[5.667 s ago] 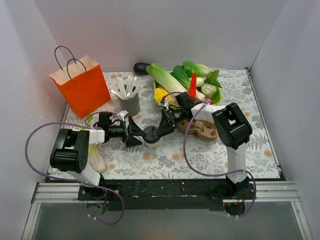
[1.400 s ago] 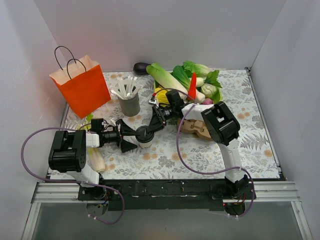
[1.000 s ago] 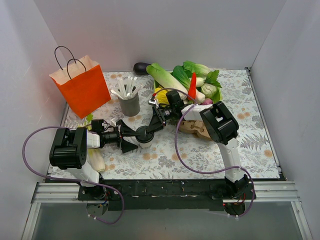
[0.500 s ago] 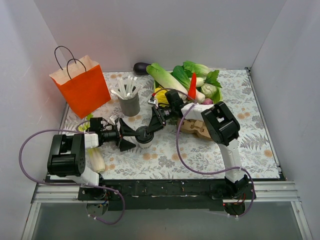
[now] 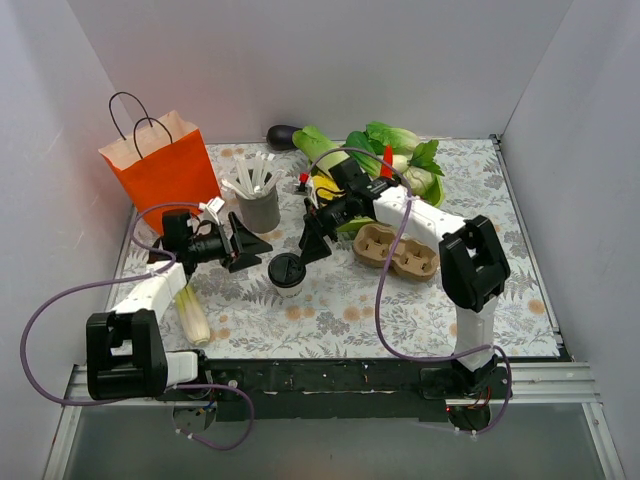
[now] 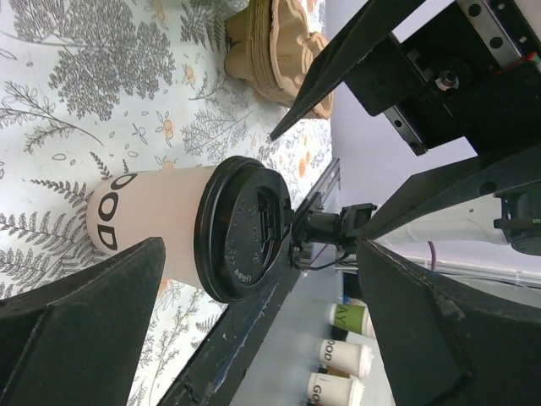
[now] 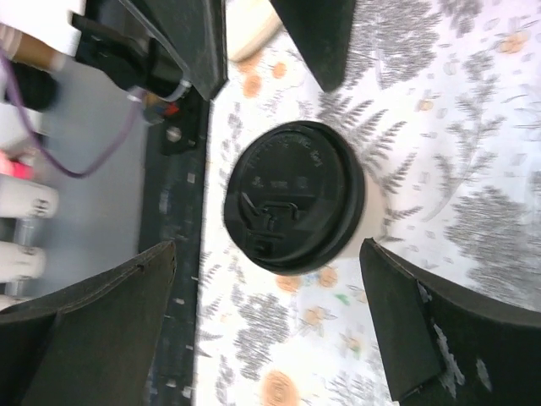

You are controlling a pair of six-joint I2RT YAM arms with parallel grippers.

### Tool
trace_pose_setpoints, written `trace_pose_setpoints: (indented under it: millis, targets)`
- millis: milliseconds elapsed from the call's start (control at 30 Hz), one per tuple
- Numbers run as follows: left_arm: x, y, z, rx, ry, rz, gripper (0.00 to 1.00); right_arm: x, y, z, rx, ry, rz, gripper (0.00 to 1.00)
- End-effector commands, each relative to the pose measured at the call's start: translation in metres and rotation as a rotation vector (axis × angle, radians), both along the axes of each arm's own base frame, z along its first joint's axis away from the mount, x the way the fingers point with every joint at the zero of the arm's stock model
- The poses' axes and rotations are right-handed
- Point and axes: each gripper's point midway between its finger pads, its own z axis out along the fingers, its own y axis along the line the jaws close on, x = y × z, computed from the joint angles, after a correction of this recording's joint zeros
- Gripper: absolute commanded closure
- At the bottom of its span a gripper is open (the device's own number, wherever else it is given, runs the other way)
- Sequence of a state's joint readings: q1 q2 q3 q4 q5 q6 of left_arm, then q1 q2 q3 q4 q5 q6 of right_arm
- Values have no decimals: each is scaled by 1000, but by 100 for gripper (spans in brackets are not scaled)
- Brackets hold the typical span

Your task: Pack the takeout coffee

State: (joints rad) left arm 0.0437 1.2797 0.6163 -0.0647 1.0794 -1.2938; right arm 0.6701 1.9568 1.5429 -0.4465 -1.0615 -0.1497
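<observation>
From above, the small cream-white paper cup with a round black plastic lid stands up straight on the flowery table. Nothing holds it. The left claw is spread wide at the cup's 10 o'clock and does not touch it. The right claw is spread wide at 1 o'clock. The brown pulp tray sits near, at 3 o'clock. At 6 o'clock there is bare table up to the near edge.

The left wrist camera shows the cup between the spread fingers, with a gap on the right side.

The right wrist camera looks down on the lid, with room all round its rim.
</observation>
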Motion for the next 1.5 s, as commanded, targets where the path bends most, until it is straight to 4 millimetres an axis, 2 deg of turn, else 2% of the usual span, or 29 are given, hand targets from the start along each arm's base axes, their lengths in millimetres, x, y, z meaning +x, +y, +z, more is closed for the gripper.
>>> trace_pose_setpoints:
  millis: [0, 167, 367, 733, 833, 1100, 1300, 1433, 1467]
  targets:
    - [7, 12, 26, 118, -131, 44, 2, 2, -9, 12, -32, -343, 90, 3]
    - [24, 38, 44, 165, -175, 193, 2, 8, 0, 11, -82, -536, 140, 2]
    - [27, 46, 56, 173, -214, 227, 2, 4, 13, 3, -108, -590, 188, 2]
    - [13, 44, 40, 175, -170, 229, 2, -3, 31, -4, -135, -656, 238, 2]
    - [13, 45, 39, 176, -168, 230, 2, -1, 31, -13, -170, -657, 238, 2]
    - [14, 45, 33, 171, -150, 242, 2, -5, 31, -19, -182, -666, 267, 3]
    - [15, 46, 30, 174, -143, 244, 2, -2, 35, -7, -167, -689, 245, 4]
    - [15, 46, 29, 174, -140, 243, 2, -11, 41, 21, -83, -684, 254, 4]
    - [15, 46, 28, 174, -134, 244, 2, -15, 41, 23, -70, -678, 271, 3]
